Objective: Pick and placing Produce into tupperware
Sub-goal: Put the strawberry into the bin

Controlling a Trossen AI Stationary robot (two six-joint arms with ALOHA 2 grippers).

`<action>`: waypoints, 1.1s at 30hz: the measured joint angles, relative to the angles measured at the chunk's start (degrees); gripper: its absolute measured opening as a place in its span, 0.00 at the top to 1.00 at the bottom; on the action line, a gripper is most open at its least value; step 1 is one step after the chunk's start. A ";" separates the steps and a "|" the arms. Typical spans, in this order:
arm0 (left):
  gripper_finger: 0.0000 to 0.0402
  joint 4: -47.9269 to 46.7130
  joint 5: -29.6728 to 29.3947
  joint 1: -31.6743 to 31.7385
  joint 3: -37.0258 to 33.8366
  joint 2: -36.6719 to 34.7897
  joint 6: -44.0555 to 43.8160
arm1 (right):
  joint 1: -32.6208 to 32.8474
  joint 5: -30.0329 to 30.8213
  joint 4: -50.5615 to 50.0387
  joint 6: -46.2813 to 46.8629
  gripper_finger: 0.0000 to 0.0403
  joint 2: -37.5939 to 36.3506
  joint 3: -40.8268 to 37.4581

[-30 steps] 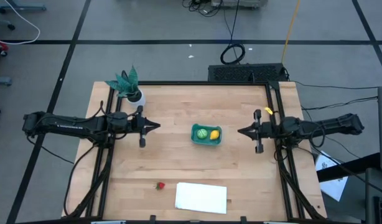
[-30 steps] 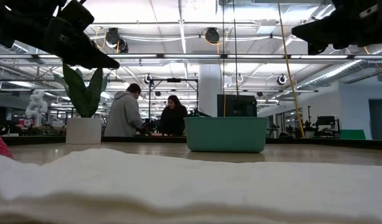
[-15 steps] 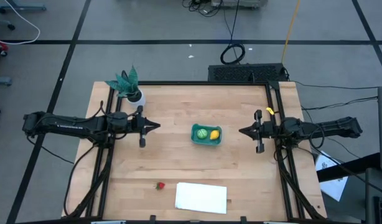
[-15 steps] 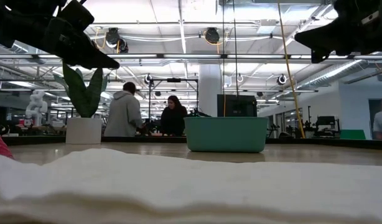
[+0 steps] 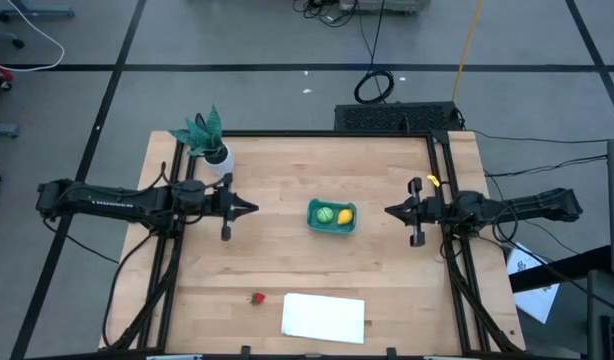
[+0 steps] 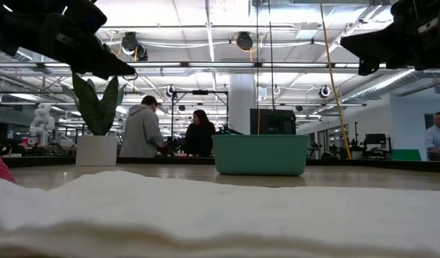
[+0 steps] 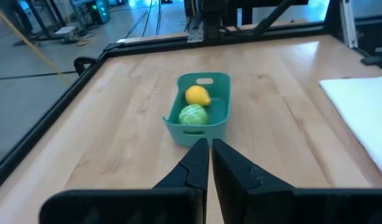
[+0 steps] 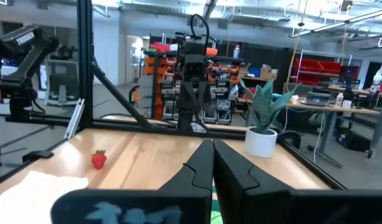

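The teal tub stands mid-table, and the light-green round fruit and the yellow lemon lie inside it. The tiny red strawberry lies on the wood near the table's near edge, beside the white sheet. My left gripper hovers left of the tub, shut and empty, pointing at it. My right gripper hovers right of the tub, also shut and empty. Both hang well above the table in the low view, the left and the right.
A flat white sheet lies at the near edge, right of the strawberry. A teal plant in a white pot stands at the far left corner. Black frame rails run along the table's left, right and far sides. People stand in the room beyond.
My right gripper has drawn back slightly toward the table's right edge and sunk a little. My left gripper has edged a little toward the near edge. Neither has opened, and the fruits and tub lie as before.
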 joint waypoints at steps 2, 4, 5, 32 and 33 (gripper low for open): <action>0.94 0.22 0.13 0.00 0.00 0.00 -0.21 | 0.00 -0.92 0.31 0.04 1.00 -0.07 -0.02; 0.94 0.88 0.13 0.00 0.00 0.02 -0.16 | 0.00 -1.99 0.24 0.12 1.00 -0.03 -0.04; 0.94 1.59 0.15 0.00 0.00 0.02 -0.15 | 0.00 -2.42 0.22 0.23 1.00 -0.02 -0.06; 0.94 12.63 5.58 -9.77 6.36 0.02 -5.84 | 0.00 -2.73 1.36 0.59 1.00 0.07 -0.24; 0.94 12.55 4.98 -10.36 6.36 0.02 -6.45 | 0.00 -2.73 1.33 0.59 1.00 0.08 -0.24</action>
